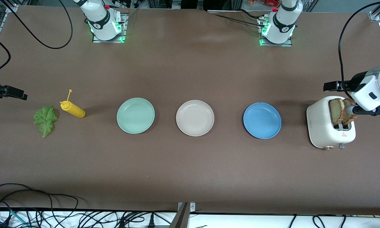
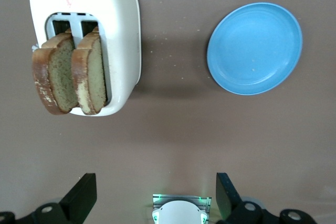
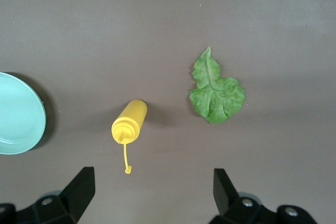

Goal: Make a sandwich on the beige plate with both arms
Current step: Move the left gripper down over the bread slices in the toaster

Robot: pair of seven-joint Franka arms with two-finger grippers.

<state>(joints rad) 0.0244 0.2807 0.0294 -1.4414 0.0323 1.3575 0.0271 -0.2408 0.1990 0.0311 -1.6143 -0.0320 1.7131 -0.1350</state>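
2 bread slices [image 1: 342,111] stand in the toaster [image 1: 330,125], stiff but crumbly; I'd pinch 1 by its top crust. Lettuce [image 1: 45,119], limp and light, lies at the table's 9 o'clock end. Beige plate [image 1: 195,117] sits centre, bare. My left gripper [image 2: 156,198] hangs over the toaster, right gripper [image 3: 152,198] near the lettuce, both spread wide.

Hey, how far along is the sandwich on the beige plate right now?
Nothing is built yet: the beige plate is bare. Both bread slices stand in the toaster, and the lettuce leaf lies on the table by the yellow squeeze bottle. Nothing is in hand; the left gripper is over the table near the toaster, the right gripper near the lettuce, jaws open. All stacking remains.
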